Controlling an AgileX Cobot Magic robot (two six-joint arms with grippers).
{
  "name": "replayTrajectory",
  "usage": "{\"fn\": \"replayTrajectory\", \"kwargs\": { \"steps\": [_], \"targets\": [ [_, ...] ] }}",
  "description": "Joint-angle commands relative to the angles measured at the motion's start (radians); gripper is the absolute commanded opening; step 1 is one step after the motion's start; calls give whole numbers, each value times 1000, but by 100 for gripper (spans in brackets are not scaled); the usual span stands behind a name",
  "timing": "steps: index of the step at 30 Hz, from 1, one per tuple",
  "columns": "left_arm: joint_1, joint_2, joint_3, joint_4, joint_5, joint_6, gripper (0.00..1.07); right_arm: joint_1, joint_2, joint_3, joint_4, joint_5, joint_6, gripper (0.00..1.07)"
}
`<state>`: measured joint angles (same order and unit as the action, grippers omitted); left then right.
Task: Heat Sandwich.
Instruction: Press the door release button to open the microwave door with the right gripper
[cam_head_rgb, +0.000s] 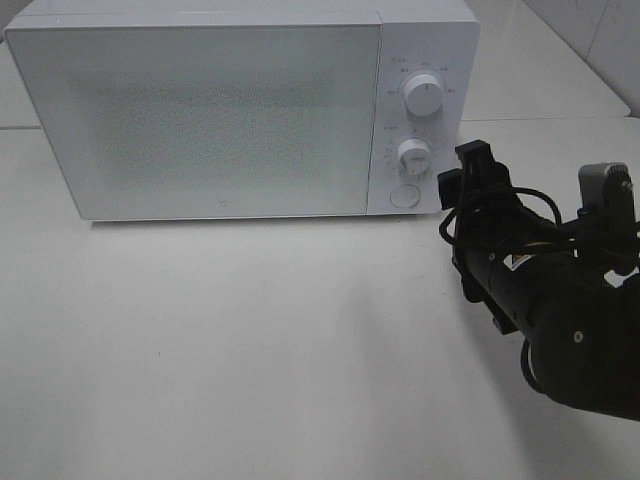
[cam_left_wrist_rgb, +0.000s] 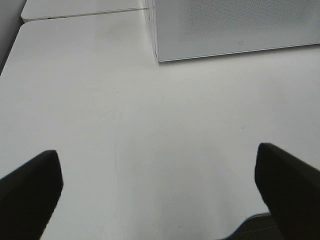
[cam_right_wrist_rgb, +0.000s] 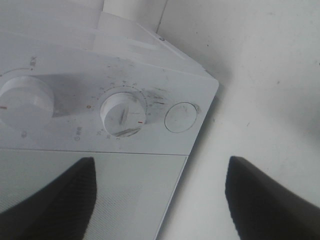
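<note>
The sandwich is out of view in every frame. A white microwave (cam_head_rgb: 200, 110) stands at the back of the table with its door shut. Its control panel carries an upper knob (cam_head_rgb: 424, 97), a lower knob (cam_head_rgb: 412, 154) and a round button (cam_head_rgb: 403, 195). My right gripper (cam_head_rgb: 472, 165) hovers just right of the panel's lower corner. In the right wrist view the right gripper (cam_right_wrist_rgb: 160, 200) is open and empty, facing the lower knob (cam_right_wrist_rgb: 122, 114) and the button (cam_right_wrist_rgb: 180, 117). My left gripper (cam_left_wrist_rgb: 160, 195) is open wide over bare table, and the microwave (cam_left_wrist_rgb: 235, 25) lies ahead of it.
The white table (cam_head_rgb: 250, 340) spreads in front of the microwave. A seam to a second table (cam_left_wrist_rgb: 85, 12) runs along the back. My right arm's black body (cam_head_rgb: 560, 310) fills the lower right of the exterior view.
</note>
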<state>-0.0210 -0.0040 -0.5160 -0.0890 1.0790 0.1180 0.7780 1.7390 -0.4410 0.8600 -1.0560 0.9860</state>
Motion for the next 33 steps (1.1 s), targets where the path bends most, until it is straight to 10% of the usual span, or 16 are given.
{"fn": "replayTrajectory", "kwargs": {
  "steps": [1, 17, 33],
  "targets": [
    [-7, -8, -1, -5, -6, -3, 100, 4, -3, -7, -5, 12, 142, 65],
    [-7, -8, -1, -5, -6, -3, 100, 1, -3, -7, 17, 32, 268, 0],
    [-7, -8, -1, -5, -6, -3, 100, -24, -2, -7, -12, 61, 268, 0]
  ]
}}
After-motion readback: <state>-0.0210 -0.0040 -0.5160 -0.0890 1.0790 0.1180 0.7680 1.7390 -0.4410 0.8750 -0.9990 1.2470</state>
